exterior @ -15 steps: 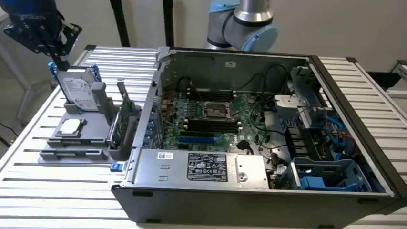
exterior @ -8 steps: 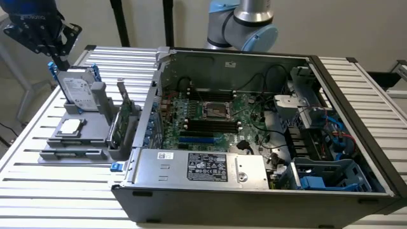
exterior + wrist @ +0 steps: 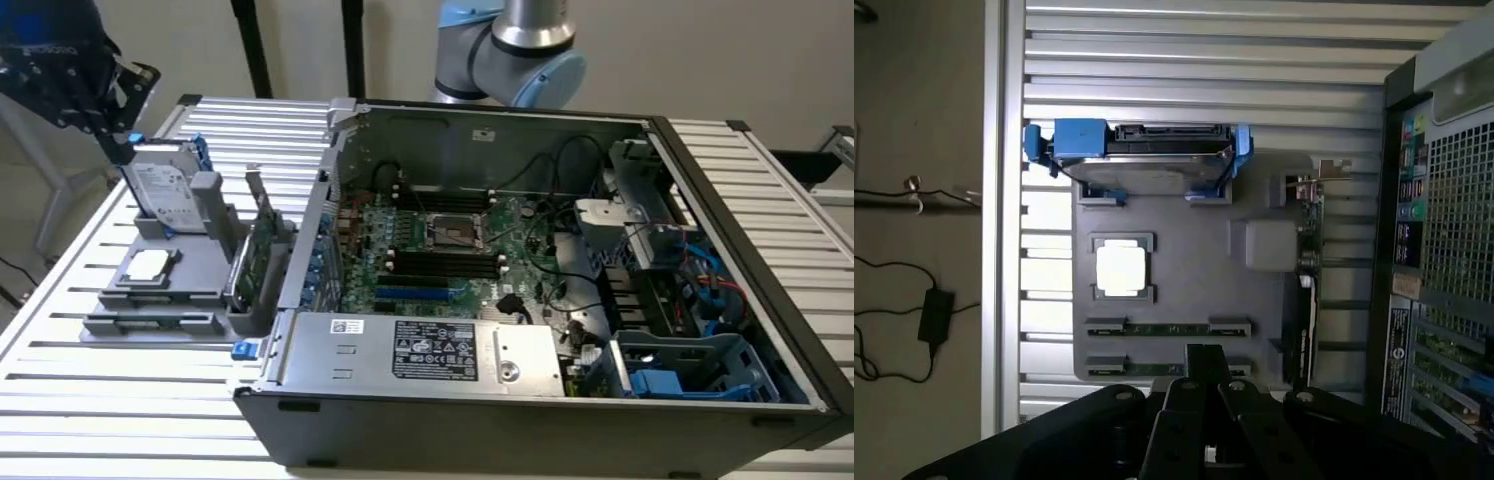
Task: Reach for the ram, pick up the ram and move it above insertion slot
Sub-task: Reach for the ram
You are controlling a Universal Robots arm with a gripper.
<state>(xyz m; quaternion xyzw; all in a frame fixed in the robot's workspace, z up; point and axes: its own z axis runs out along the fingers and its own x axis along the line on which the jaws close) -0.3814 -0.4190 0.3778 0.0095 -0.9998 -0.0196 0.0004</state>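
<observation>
Gripper (image 3: 118, 142) (image 3: 1206, 362): seen at 10 o'clock in the exterior view, hung over the far end of the tray (image 3: 187, 300) (image 3: 1184, 275). Its dark tips are drawn together with no gap seen between them, and nothing is held.
Table (image 3: 94, 420): made of slatted metal; the tray and the case are carried on it.
Hard drive (image 3: 163, 190) (image 3: 1149, 160): silver with blue rails, stood on edge at the tray's 12 o'clock end.
Processor (image 3: 150, 262) (image 3: 1122, 270): laid flat in a square pocket at the tray's middle.
Ram (image 3: 1144, 369): a thin green stick seated in the slot at the tray's 6 o'clock end, apart from the gripper.
Second stick (image 3: 1166, 328): seated in the neighbouring slot, just beside the first and parallel to it.
Expansion card (image 3: 256, 255) (image 3: 1311, 240): stood upright along the tray's 3 o'clock edge.
Computer case (image 3: 534, 430): open, placed at 3 o'clock of the tray.
Insertion slots (image 3: 441, 262): long black rows found on the motherboard (image 3: 514, 215), at its centre.
Power supply (image 3: 414, 350): mounted at the case's 6 o'clock side.
Arm (image 3: 514, 45): seen at 12 o'clock behind the case.
</observation>
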